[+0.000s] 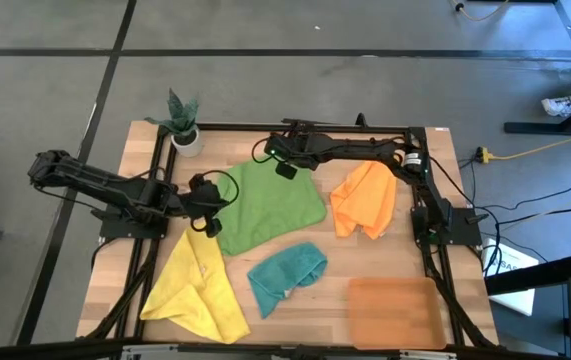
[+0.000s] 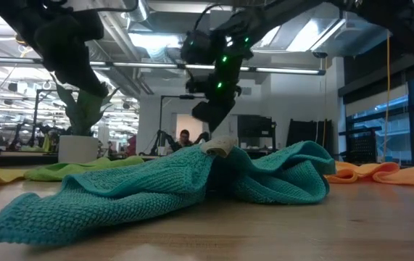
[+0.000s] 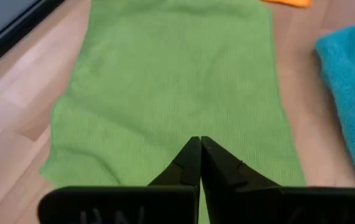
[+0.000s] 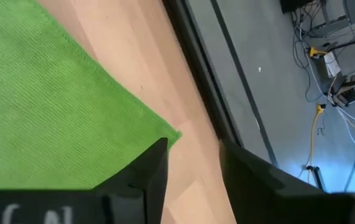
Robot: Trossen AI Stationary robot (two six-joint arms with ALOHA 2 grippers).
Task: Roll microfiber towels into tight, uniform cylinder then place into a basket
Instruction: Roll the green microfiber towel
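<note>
Green towel (image 1: 270,205), centre frame, is lying flat: soft, limp, best pinched at corners. Left gripper (image 3: 199,163) fingers are shut above it; they pinch no cloth. Right gripper (image 4: 193,163) fingers are gaping, empty, over a corner.

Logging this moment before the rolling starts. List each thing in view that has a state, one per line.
green towel: spread flat, unrolled
orange towel: crumpled heap
teal towel: crumpled heap
yellow towel: loose, partly folded
basket: empty
left pincer: shut above the green towel
right pincer: open over the green towel's corner
</note>
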